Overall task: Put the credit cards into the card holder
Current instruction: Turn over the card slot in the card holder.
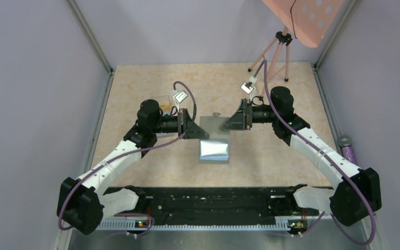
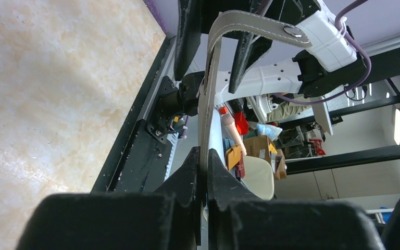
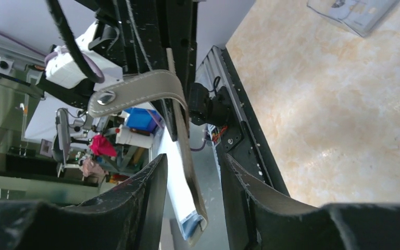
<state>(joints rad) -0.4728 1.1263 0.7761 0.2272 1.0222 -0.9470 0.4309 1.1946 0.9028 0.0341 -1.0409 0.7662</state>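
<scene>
Left gripper (image 2: 203, 157): clamped on the left edge of the card holder (image 1: 213, 130).
Right gripper (image 3: 192, 159): jaws parted, set loosely around the opposite edge.
Card holder: held unfolded at frame centre, long axis top to bottom.
Credit cards (image 1: 163, 107): upper left, in the clear box (image 1: 156, 99), nearer the left arm.

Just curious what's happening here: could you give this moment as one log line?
left jaws: shut on card holder | right jaws: open around its opposite edge | card holder: unfolded, light blue inside showing
</scene>
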